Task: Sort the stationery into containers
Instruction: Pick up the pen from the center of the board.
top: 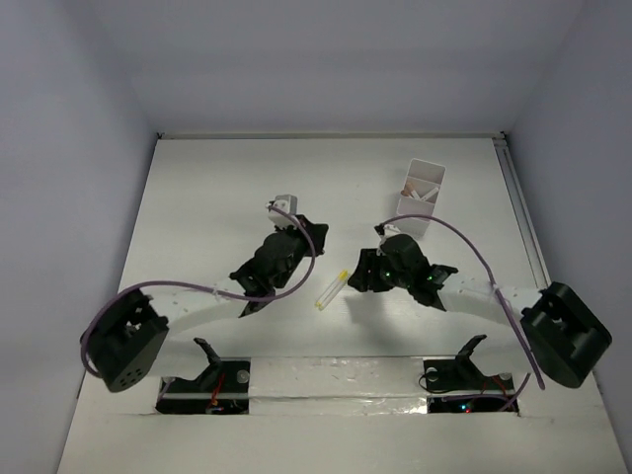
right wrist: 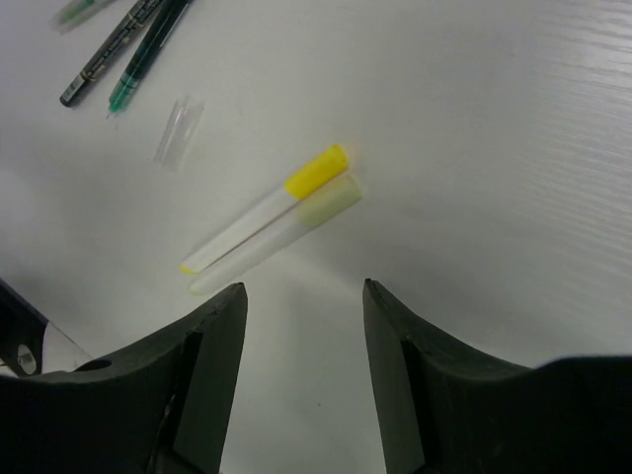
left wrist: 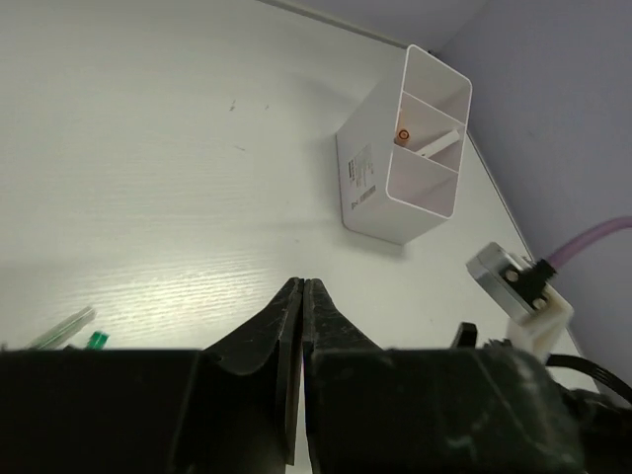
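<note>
**RIGHT PINCER POISED BEHIND 2 YELLOW-CAPPED MARKERS**

Status of right pincer (right wrist: 301, 296): released, jaws wide apart, nothing held, bare worktop (right wrist: 494, 148) below. Status of left pincer (left wrist: 301, 296): clenched, jaws pressed flat together, nothing visible between them.

Just ahead of the right pincer and slightly left of its gap: 2 markers (right wrist: 272, 222), flat on the worktop, side by side and touching. Long axis oblique in the right wrist view, caps toward the upper right, so neither square across the gap nor in line with it. Judged requirement: turn the wrist and advance before closing. Expect difficulty taking 1 marker without disturbing the other.

In the top view, markers between the 2 arms, closer to the right pincer. Treat the right arm as the nearer one.

Farther out: dark pens (right wrist: 118, 49), cut off at the upper left frame edge; clear cap (right wrist: 178, 128) lying alone between pens and markers. Container (left wrist: 405, 148) upright toward the far right, well apart from the markers, with 3 compartments showing and an orange-tipped piece (left wrist: 434, 146) leaning in the middle one.

Hard to make out: contents of the other compartments; green piece (left wrist: 97, 341), partly hidden behind the left pincer body.
</note>
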Controlling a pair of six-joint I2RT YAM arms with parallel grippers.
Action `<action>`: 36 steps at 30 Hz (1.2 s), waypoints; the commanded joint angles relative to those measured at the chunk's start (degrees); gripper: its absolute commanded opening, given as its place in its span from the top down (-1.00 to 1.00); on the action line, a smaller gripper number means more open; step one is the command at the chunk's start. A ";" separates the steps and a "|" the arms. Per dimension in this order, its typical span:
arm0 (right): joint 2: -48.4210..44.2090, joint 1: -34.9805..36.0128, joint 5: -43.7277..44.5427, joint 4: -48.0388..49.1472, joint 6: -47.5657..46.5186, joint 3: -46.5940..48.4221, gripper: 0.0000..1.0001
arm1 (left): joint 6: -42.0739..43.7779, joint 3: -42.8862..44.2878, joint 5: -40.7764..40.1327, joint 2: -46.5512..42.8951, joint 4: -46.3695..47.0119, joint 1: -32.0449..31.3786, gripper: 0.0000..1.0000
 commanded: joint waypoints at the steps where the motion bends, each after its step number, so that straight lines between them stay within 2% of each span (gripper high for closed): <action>1: 4.19 2.22 4.10 4.89 0.94 4.12 -0.12 | -2.42 -3.62 -2.72 -7.39 -4.04 0.19 1.00; 6: 8.76 3.37 7.71 2.96 1.91 7.55 0.01 | -3.82 -7.41 -2.20 -13.47 -9.60 0.19 1.00; 13: 13.77 6.26 10.96 -1.70 3.31 12.64 0.07 | -3.22 -13.12 2.62 -16.20 -7.33 0.19 0.97; 17: 16.23 6.80 12.90 -5.74 4.46 15.11 0.20 | -2.51 -12.78 6.24 -16.20 -6.97 0.19 0.94; 24: 16.85 7.85 16.77 -10.93 5.78 16.43 0.33 | -3.30 -14.09 8.44 -19.01 -6.18 0.19 0.90; 31: 18.26 8.90 18.09 -12.34 6.66 16.78 0.36 | -4.35 -15.06 9.93 -19.27 -3.98 0.19 0.89; 36: 18.87 8.90 19.49 -13.75 5.52 18.10 0.18 | -4.70 -15.24 10.46 -18.22 -3.10 0.19 0.89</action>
